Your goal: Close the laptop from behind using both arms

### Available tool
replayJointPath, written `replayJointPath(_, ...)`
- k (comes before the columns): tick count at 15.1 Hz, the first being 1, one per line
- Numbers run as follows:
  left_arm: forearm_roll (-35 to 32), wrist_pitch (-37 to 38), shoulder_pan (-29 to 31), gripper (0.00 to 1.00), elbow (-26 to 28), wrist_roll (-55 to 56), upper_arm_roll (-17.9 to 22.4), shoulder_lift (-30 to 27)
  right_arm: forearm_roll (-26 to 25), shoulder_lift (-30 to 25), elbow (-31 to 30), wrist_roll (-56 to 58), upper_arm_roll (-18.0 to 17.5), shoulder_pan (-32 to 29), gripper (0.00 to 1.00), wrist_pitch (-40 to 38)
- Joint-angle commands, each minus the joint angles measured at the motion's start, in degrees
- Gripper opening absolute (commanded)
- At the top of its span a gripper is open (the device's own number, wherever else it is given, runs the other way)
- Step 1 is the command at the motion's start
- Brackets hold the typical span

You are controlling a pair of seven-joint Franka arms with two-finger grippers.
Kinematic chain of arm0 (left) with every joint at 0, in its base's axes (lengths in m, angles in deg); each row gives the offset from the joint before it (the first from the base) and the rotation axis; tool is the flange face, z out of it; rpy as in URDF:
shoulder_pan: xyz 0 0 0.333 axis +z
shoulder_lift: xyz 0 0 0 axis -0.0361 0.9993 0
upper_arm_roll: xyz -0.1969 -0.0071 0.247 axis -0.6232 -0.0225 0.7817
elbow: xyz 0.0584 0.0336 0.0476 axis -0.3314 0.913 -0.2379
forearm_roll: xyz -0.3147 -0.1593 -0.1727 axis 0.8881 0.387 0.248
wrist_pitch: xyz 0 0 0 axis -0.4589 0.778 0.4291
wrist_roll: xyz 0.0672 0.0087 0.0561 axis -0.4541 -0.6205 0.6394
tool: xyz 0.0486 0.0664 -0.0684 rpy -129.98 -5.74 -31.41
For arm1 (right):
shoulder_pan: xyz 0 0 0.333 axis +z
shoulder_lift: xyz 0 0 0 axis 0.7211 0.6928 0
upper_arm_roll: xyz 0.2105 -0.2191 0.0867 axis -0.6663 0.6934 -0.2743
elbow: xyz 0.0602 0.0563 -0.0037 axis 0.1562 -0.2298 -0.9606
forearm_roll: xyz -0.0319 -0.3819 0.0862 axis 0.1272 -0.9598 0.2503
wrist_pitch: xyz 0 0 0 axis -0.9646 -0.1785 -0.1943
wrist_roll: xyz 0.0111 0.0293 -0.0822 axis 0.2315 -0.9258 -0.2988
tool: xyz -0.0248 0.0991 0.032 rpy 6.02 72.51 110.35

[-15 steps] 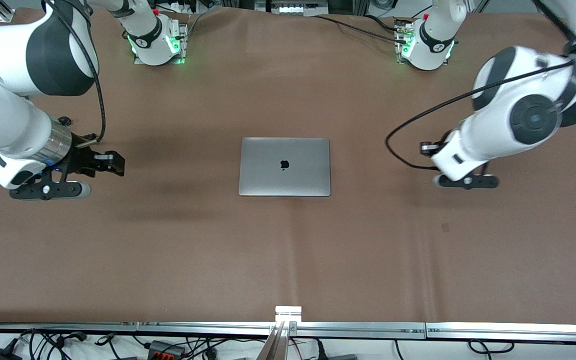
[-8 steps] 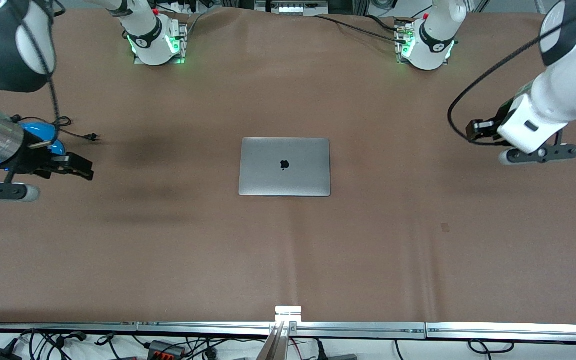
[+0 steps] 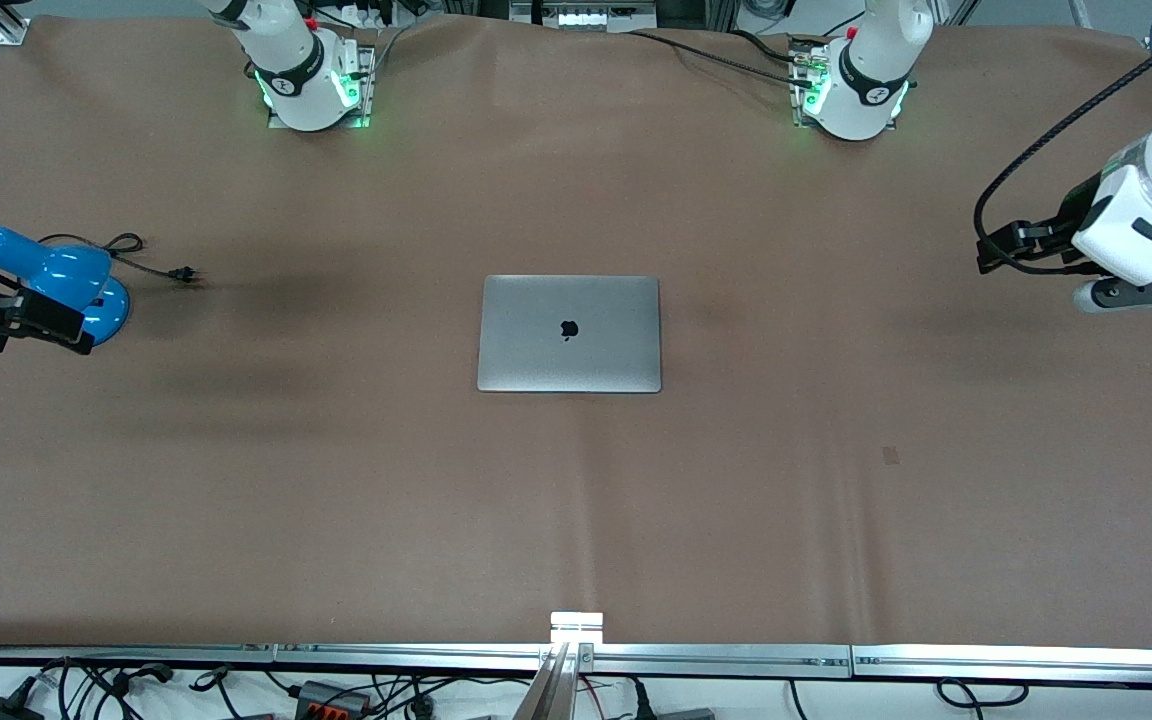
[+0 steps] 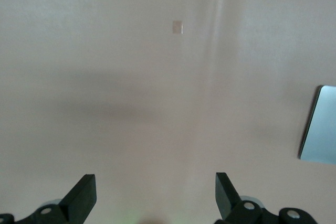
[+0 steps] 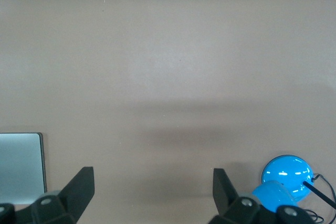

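Observation:
The silver-grey laptop (image 3: 569, 333) lies shut and flat in the middle of the brown table, dark apple logo up. One edge of it shows in the left wrist view (image 4: 320, 124) and in the right wrist view (image 5: 21, 166). My left gripper (image 3: 998, 246) is open and empty over bare table at the left arm's end, well apart from the laptop; its fingers stand wide apart in its wrist view (image 4: 155, 198). My right gripper (image 3: 61, 325) is open and empty at the right arm's end, over the table beside a blue lamp, also wide apart in its wrist view (image 5: 152, 190).
A small blue desk lamp (image 3: 66, 278) with a black cord and plug (image 3: 151, 258) stands at the right arm's end; it also shows in the right wrist view (image 5: 286, 174). A small dark mark (image 3: 890, 456) is on the cloth. A metal rail (image 3: 576, 655) edges the table nearest the camera.
Both arms have swung outward from the laptop toward their own ends of the table. The blue lamp has come into view. The laptop has not moved.

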Motion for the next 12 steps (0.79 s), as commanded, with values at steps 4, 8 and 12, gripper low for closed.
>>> replayJointPath(4, 2.1, -1.2, -0.2, 1.0, 2.8, -0.9, -0.3, -3.0, -2.7, -10.8, -16.5, 0.7, -1.4, -0.9, 1.0, 5.2)
replayJointPath(8, 2.2, -1.2, -0.3, 1.0, 1.8, -0.6, -0.4, -2.5, -3.2, -17.4, -24.7, 0.7, -1.5, -0.9, 1.0, 5.6)
replayJointPath(12, 4.4, -1.6, -0.2, 1.0, 2.0, 3.6, -0.3, -2.5, -3.1, -19.6, -26.3, 0.7, -1.5, -1.1, 1.0, 4.9)
